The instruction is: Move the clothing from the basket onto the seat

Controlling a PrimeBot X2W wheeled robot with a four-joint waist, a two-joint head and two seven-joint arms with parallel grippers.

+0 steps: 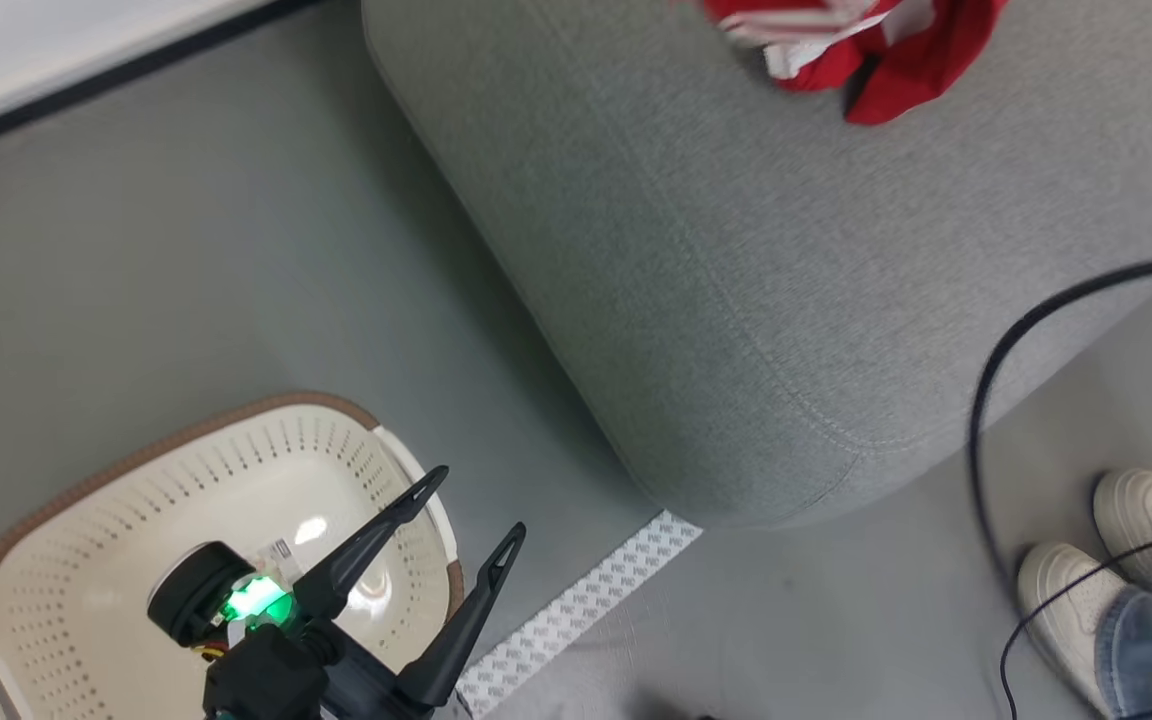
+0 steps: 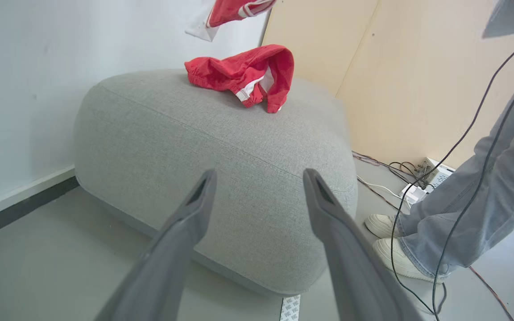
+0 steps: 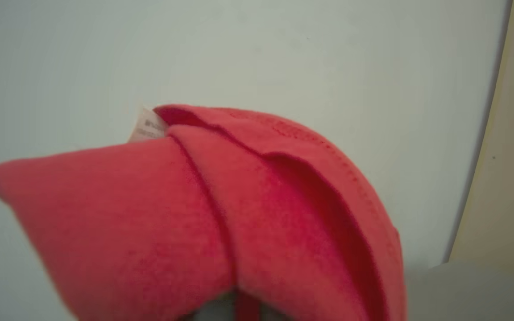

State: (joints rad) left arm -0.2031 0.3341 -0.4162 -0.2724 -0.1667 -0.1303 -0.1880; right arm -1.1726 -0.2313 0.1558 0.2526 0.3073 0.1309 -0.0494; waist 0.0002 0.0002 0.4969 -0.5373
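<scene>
**Seat** (image 1: 736, 280) (image 2: 217, 133): light-grey upholstered sofa with rounded edges and a seam. It stands on the grey floor (image 1: 236, 250), filling the centre and far right of the head view.

**Laundry basket** (image 1: 86, 560): cream perforated plastic with a brown rim. It sits on the floor at the near left, apart from the seat's near corner.

**Clothing, lying garment** (image 2: 239, 73) (image 1: 896, 70): red fabric with a white panel, crumpled on the far part of the seat top.

**Clothing, lifted garment** (image 2: 234, 9) (image 3: 203, 214): red with white trim, hanging in the air above the seat's far edge. A white care label (image 3: 147, 127) pokes out of it.

**Left gripper** (image 1: 476, 503) (image 2: 259, 174): over the basket's right rim and pointing toward the seat. Its jaws are spread wide with nothing between them.

**Right gripper**: its fingers are buried under the lifted garment in its own wrist view. Its jaws are closed, with the red fabric bunched at them.

**Person**: white shoes (image 1: 1076, 600) (image 2: 395, 258) and a blue jeans leg (image 2: 484, 196), standing on the floor just right of the seat.

**Black cable** (image 1: 996, 380): loops past the seat's right side.

**Patterned tape strip** (image 1: 576, 610): lies on the floor, running from the seat's near corner toward the basket.

**Power strip** (image 2: 431, 178): lies on the floor at the foot of the beige wall panel (image 2: 417, 67).
</scene>
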